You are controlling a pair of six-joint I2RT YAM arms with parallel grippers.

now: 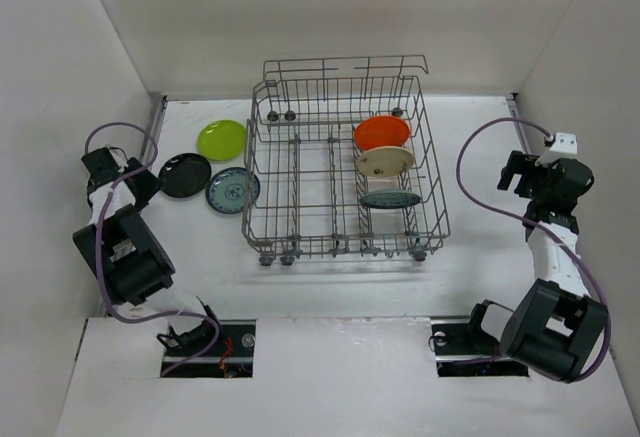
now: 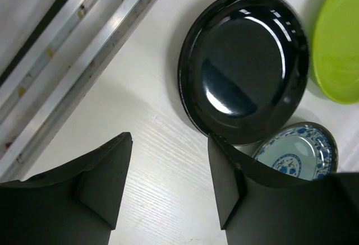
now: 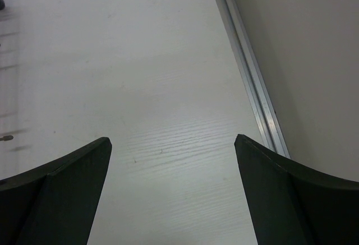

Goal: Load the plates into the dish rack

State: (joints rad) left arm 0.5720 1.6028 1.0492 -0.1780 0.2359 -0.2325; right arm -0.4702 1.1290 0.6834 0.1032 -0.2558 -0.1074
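on the bench [image 1: 330, 282] left of the dish rack [image 1: 340, 240], the left gripper [image 2: 168, 144] gapes half-wide, empty, just beside the black plate [image 2: 244, 65]; its rim must sit between the fingers [image 2: 98, 183] before pinching.

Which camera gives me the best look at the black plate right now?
Left wrist: the black plate fills much of the frame, close and glossy. Top external shows it small, left of the dish rack. Right wrist misses it.
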